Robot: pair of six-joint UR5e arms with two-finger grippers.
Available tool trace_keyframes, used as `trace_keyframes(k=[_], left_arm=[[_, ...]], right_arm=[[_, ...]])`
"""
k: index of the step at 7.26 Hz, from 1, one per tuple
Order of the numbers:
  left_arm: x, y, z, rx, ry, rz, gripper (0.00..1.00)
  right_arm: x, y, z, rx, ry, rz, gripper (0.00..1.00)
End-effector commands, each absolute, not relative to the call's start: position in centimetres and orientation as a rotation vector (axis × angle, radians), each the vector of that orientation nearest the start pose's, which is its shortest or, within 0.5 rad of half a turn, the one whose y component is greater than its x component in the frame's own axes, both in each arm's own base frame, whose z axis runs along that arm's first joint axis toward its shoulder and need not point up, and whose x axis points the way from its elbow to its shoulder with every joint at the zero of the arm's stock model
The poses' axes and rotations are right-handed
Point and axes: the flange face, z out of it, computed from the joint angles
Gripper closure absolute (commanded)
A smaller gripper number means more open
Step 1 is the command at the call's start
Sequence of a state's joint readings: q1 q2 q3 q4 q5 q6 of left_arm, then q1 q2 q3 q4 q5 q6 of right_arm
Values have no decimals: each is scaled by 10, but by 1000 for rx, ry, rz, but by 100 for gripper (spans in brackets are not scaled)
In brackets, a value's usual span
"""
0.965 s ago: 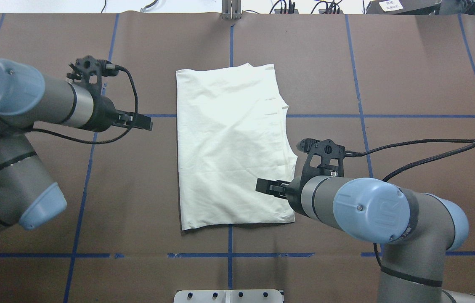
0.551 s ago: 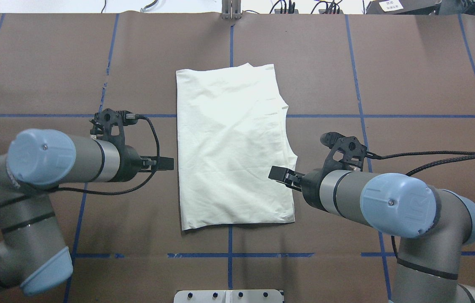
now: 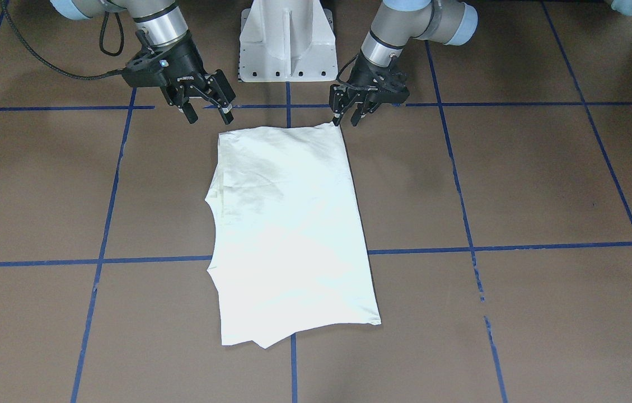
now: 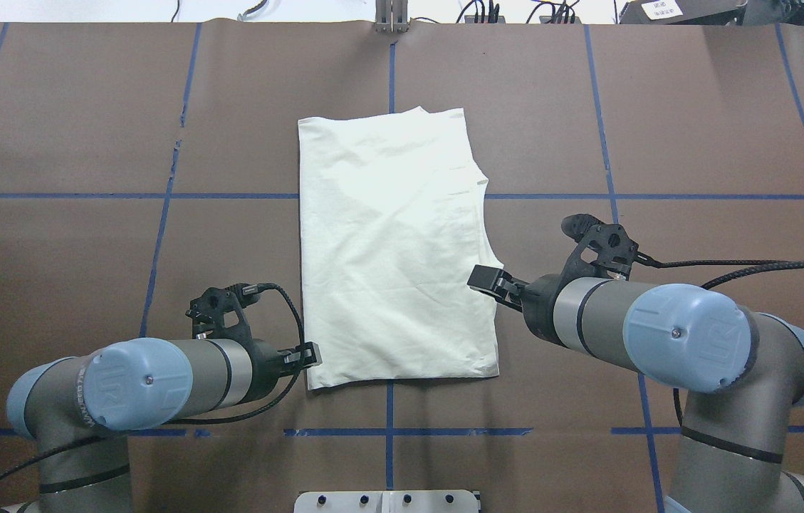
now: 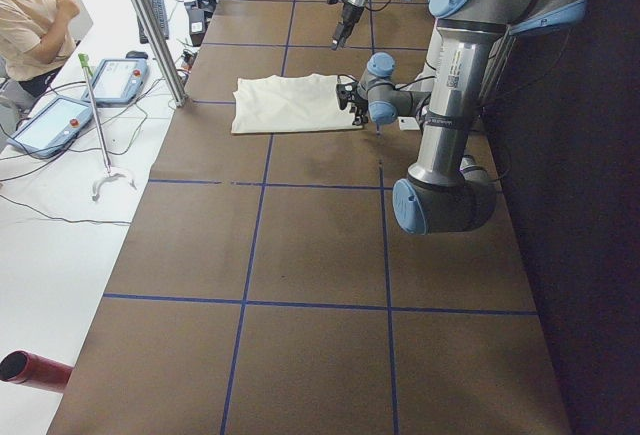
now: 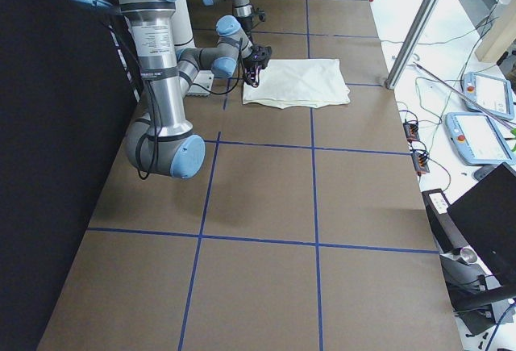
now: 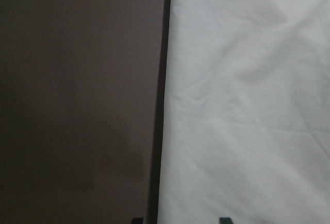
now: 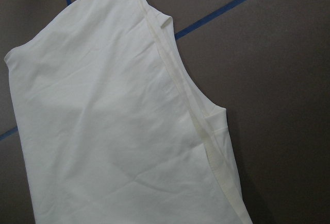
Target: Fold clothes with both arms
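Cream T-shirt (image 4: 394,242), soft and creased, is folded to a long rectangle, plain side up, flat on the matte brown table (image 4: 693,107) with a blue tape grid (image 4: 729,196). Left gripper (image 3: 347,118) is narrowly parted at the shirt's near corner. Right gripper (image 3: 209,115) is spread wide near its right edge. Glossy blue joint cap (image 4: 683,335) reads UR.

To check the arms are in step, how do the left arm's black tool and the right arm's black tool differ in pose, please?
The left arm's black tool sits at the cream folded shirt's robot-side corner; the right arm's black tool is partway along the opposite edge. The right tool gapes wider than the left. Both are open, holding nothing.
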State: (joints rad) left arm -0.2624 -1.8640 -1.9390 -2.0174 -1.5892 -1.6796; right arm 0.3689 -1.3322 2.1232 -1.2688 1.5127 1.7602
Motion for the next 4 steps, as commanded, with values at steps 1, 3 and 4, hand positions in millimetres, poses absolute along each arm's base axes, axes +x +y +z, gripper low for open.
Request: trace_keyframes(k=[1,3,4], left_arm=[[527,-261,293,49,1087,-304,40],[532,-260,295,51,1080,-296,40],[533,-262,293,59,1081,-285,40]], right_arm=[[-427,-315,256,153,-1091,535,0],[-427,-315,258,154,-1086,537,0],[-429,-316,260,154,-1082,537,0]])
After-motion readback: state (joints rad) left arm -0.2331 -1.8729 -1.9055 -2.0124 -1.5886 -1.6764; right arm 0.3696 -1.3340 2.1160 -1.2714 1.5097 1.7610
